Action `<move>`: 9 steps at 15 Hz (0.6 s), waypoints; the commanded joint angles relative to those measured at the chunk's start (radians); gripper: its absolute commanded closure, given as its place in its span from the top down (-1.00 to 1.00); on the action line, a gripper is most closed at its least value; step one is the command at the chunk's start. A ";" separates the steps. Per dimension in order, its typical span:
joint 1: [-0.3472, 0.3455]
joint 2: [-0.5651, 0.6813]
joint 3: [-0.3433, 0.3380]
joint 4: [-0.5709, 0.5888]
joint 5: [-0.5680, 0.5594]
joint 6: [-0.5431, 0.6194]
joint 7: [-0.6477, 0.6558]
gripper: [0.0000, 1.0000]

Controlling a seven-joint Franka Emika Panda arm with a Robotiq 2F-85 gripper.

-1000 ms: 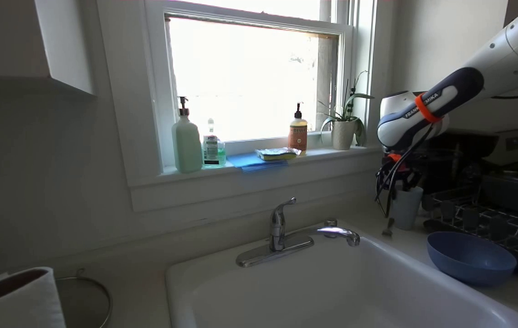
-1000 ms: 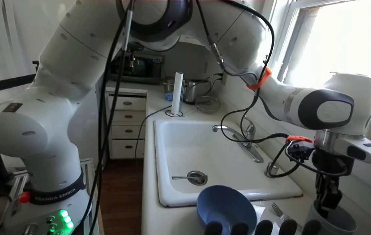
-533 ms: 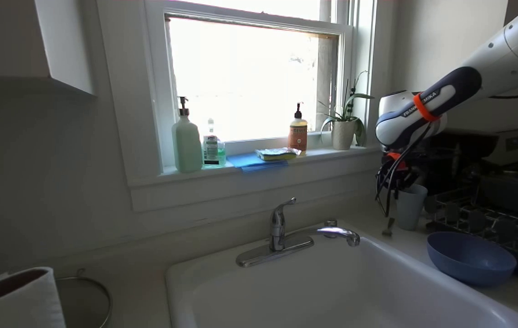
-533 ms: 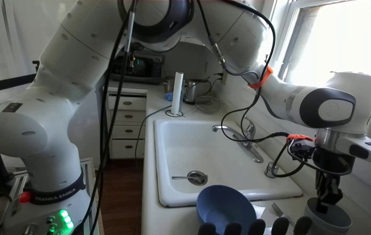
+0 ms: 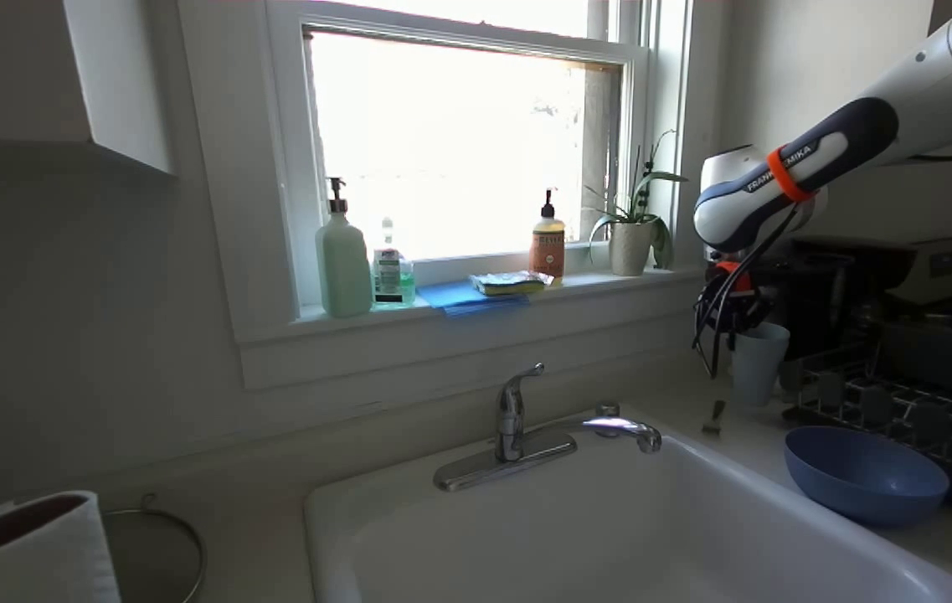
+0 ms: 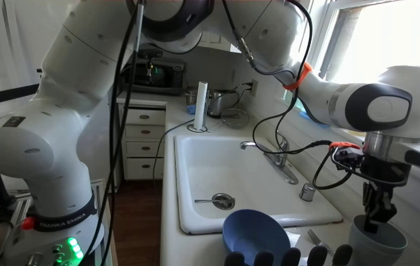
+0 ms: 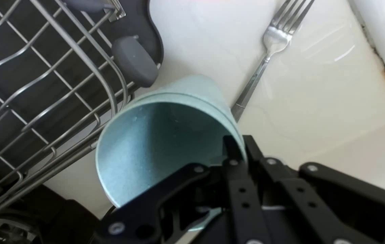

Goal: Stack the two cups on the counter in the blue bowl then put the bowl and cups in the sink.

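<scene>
My gripper is shut on the wall of a pale teal cup, one finger inside and one outside. A second edge runs under its rim; I cannot tell if another cup is nested there. In both exterior views the cup hangs under the gripper, seemingly raised off the counter. No separate second cup is in view. The blue bowl stands on the counter beside the white sink.
A fork lies on the counter beside the cup. A wire dish rack stands close by the cup. The faucet rises behind the sink. A utensil lies at the drain.
My gripper has risen with the cup, which is higher now in both exterior views. Earlier, the rack's dark prongs shifted slightly left in an exterior view. The bowl has stayed put.
</scene>
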 commanded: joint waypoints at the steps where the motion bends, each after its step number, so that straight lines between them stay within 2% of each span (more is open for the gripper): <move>1: 0.009 -0.101 0.012 -0.039 0.007 -0.046 -0.037 -0.97; 5: 0.028 -0.233 0.040 -0.120 0.006 -0.064 -0.096 -0.97; 9: 0.057 -0.349 0.056 -0.202 -0.023 -0.182 -0.101 -0.97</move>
